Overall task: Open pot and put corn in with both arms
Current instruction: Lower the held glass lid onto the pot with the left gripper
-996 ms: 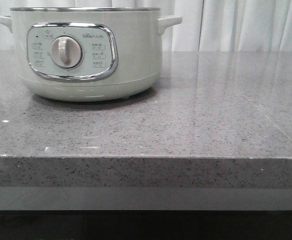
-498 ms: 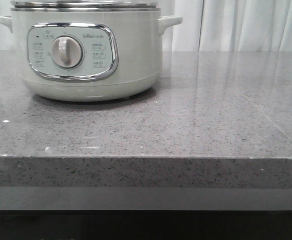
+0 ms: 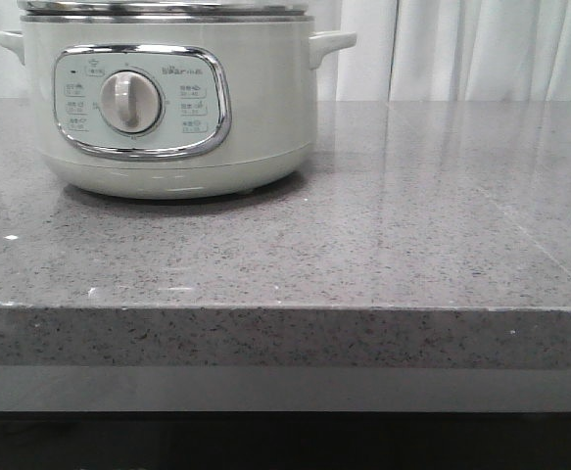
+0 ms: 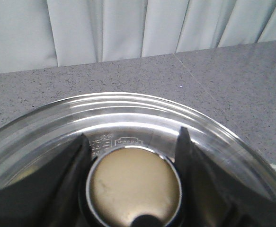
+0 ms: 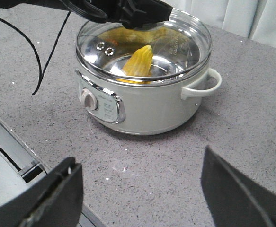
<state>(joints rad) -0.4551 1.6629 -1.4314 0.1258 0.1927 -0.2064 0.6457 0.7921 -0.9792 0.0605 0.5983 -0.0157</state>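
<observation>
Since a second ago: glass lid (image 5: 142,45) settling back onto pot (image 3: 172,98) | corn (image 5: 138,60) lying inside, under lid | left gripper (image 4: 133,156) fingers clamping lid knob (image 4: 134,187) | right gripper (image 5: 138,189) gaping empty, near side of surface (image 3: 363,245)

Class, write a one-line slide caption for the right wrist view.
Corn lies inside the pot under the glass lid, left gripper at the lid.
</observation>
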